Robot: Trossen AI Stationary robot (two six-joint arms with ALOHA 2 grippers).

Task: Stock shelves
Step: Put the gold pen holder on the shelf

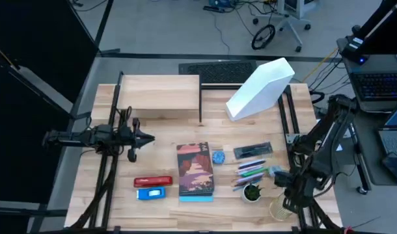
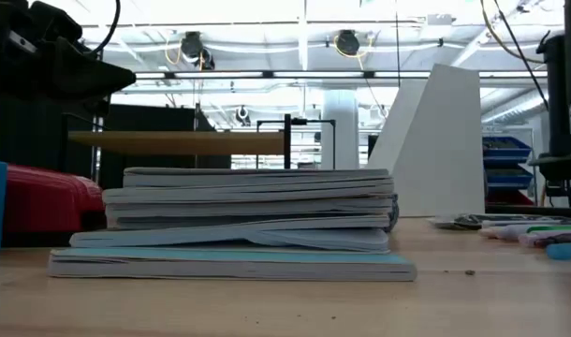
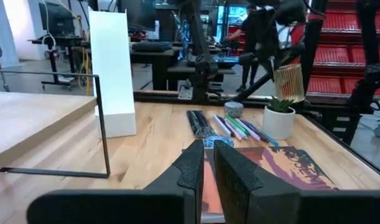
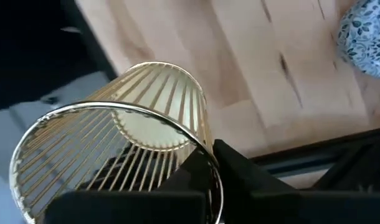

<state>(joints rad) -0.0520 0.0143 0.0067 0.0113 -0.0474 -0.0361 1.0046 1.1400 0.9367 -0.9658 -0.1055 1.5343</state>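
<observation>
Here the right hand (image 4: 210, 163) grips a wire cup (image 4: 115, 143) — lifted.

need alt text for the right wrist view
The right end effector grips the rim of a gold wire pen cup, tilted over the light-wood tabletop's edge. A leaf-patterned round object sits at the frame's corner.
</observation>
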